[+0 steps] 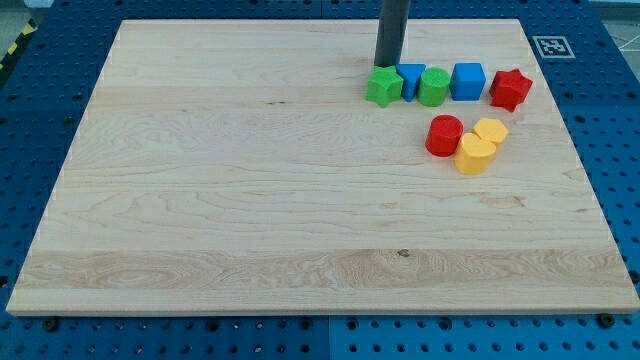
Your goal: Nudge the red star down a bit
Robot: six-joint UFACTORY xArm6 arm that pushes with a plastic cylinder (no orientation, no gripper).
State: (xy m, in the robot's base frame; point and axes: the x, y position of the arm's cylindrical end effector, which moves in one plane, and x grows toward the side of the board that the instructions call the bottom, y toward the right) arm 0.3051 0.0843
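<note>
My tip (387, 66) is a bare rod with nothing held, touching or nearly touching the green star (383, 87) from 12 o'clock. The red star (510, 88) sits at the row's 3 o'clock end, past the blue cube (468, 81), with the red cylinder (444, 135) near its 8 o'clock.

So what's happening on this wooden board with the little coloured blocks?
A robot arm's dark rod pushes blocks about a wooden board. My tip sits at the view's top, just above the green star, at the left end of a row. The red star, which it should nudge down, lies untouched at the row's right end.
</note>
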